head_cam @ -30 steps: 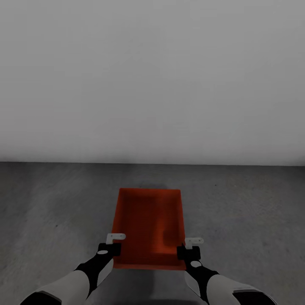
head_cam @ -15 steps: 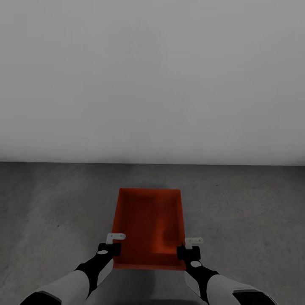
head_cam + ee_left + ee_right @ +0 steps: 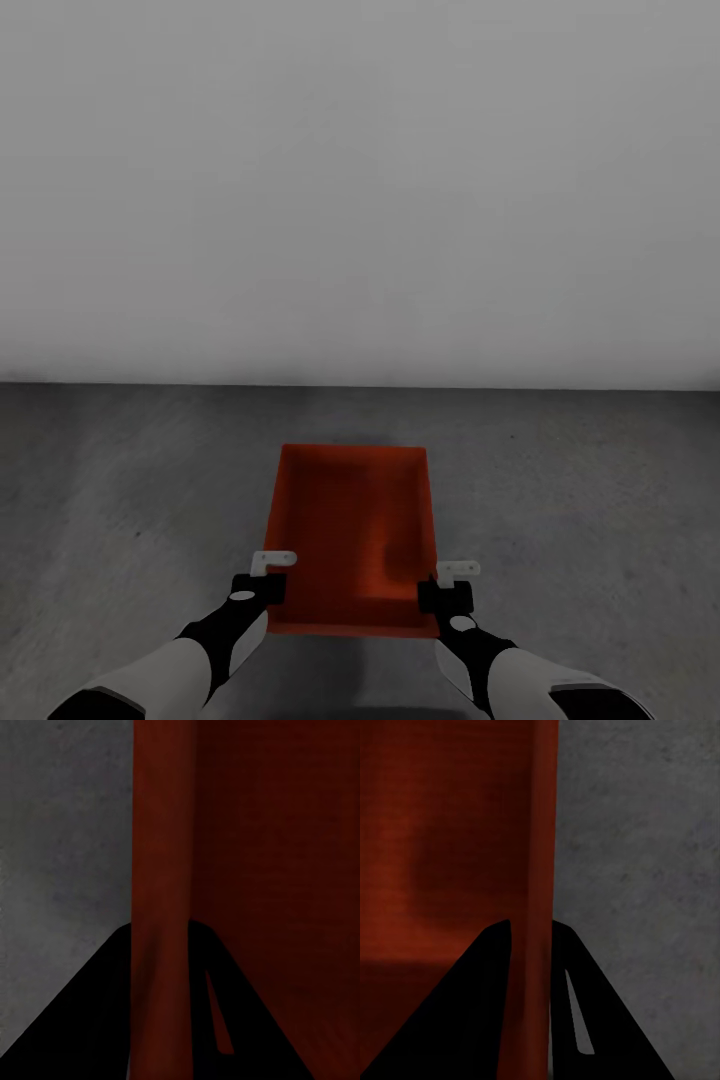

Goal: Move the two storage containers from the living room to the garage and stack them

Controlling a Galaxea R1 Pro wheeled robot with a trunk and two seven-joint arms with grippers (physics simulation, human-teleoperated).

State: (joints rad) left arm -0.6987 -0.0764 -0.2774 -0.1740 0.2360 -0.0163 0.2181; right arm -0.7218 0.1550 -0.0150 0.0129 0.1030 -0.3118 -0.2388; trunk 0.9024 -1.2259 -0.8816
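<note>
Storage container (image 3: 350, 535): one red-orange open box was in sight, held low over the dark grey floor (image 3: 120, 480) before a pale grey wall (image 3: 360, 190). Two pincers gripped it. At left, the left pincer (image 3: 268, 572) was clamped on the box's left side wall, one finger on each face (its wrist view showed the wall between them). At right, the right pincer (image 3: 452, 580) was clamped likewise on the right wall. No label or writing could be read on anything.
</note>
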